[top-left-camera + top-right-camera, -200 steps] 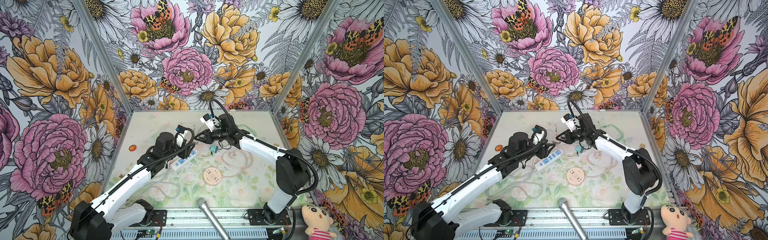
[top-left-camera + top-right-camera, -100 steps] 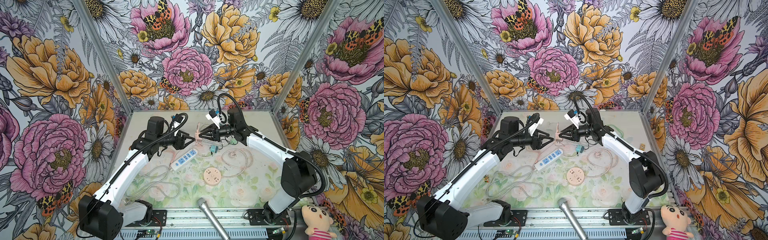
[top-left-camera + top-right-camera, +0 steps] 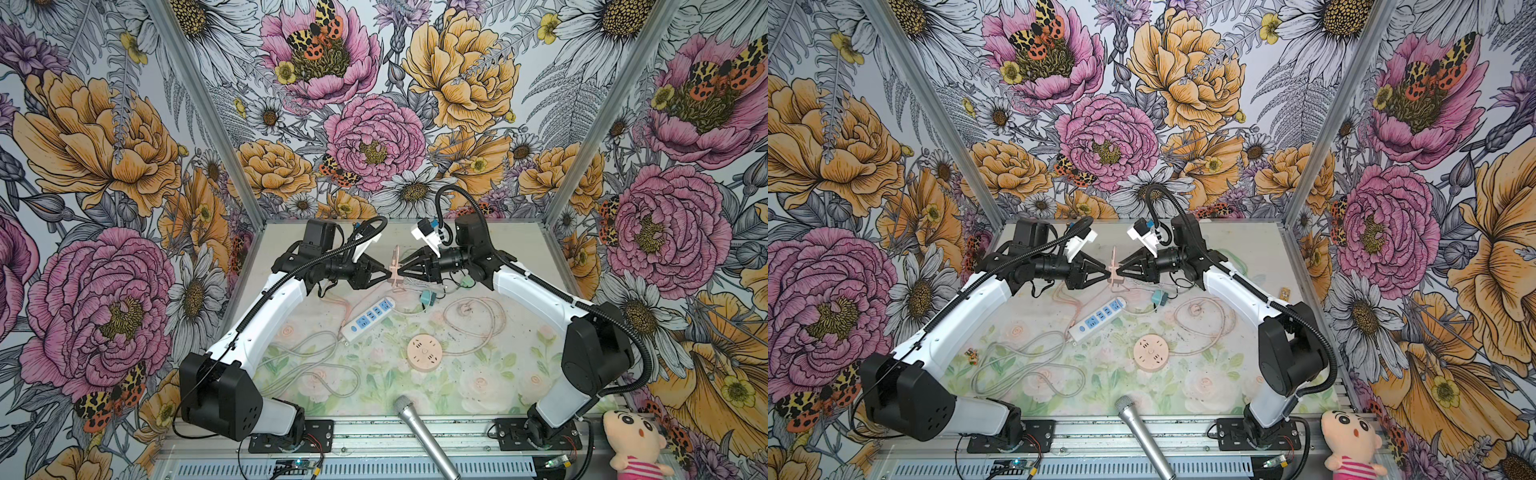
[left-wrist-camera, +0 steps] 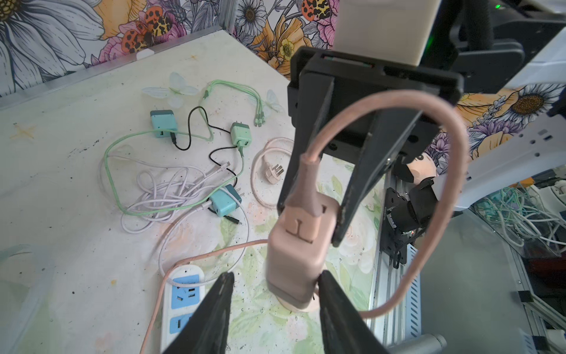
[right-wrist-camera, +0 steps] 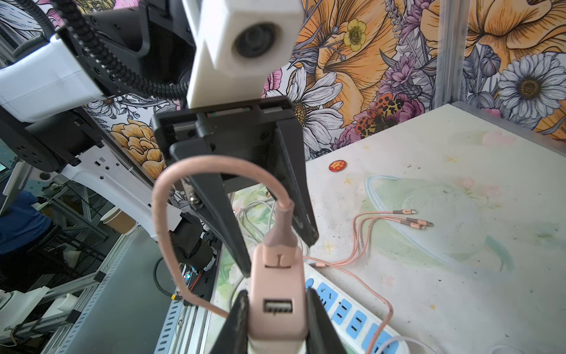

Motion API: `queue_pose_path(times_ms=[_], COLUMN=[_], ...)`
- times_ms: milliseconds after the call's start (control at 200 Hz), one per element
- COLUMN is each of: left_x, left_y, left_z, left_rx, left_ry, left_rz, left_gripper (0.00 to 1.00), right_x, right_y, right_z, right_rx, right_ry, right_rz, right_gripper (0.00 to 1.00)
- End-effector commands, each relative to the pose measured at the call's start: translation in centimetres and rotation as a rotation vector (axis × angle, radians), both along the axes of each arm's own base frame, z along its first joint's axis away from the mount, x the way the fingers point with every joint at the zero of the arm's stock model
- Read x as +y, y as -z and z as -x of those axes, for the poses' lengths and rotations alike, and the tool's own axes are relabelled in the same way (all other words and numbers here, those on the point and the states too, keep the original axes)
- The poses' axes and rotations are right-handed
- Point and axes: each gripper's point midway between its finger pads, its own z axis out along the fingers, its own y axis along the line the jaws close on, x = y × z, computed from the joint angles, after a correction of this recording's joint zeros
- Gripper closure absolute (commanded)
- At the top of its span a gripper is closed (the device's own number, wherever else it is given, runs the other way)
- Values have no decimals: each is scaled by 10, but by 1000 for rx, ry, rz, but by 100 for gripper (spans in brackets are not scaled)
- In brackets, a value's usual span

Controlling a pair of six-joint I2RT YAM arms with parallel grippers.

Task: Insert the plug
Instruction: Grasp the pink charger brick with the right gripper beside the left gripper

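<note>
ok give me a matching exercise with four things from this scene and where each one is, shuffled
Things:
1 pink charger
2 white power strip
3 round pink socket
4 microphone

Places:
a at the table's front edge, handle pointing outward
b flat on the table, nearer the front than the strip
c held up in the air, off the table
d lying diagonally mid-table, blue outlets facing up

Pairs: 1-c, 2-d, 3-b, 4-a
</note>
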Motion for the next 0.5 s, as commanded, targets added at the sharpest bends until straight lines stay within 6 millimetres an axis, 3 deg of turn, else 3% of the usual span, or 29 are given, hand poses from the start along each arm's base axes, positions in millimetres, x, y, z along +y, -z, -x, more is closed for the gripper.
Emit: queue_pose_path(times_ms=[0, 400, 495], left_x=[0, -14, -18], left_y=[-10, -12, -12], left_z=[1, 12, 14], left_rx=[-49, -31, -29], left_ry=[45, 156, 178], left_rz=[16, 85, 91], left_gripper=[54, 56, 61], right_x=[0, 10, 13], right_y=[-17, -12, -11], right_z=[3, 7, 7], right_rx=[-48, -24, -17], right_ry=[-46, -83, -90], right_rz=[-42, -42, -41], right_gripper=[100, 100, 100])
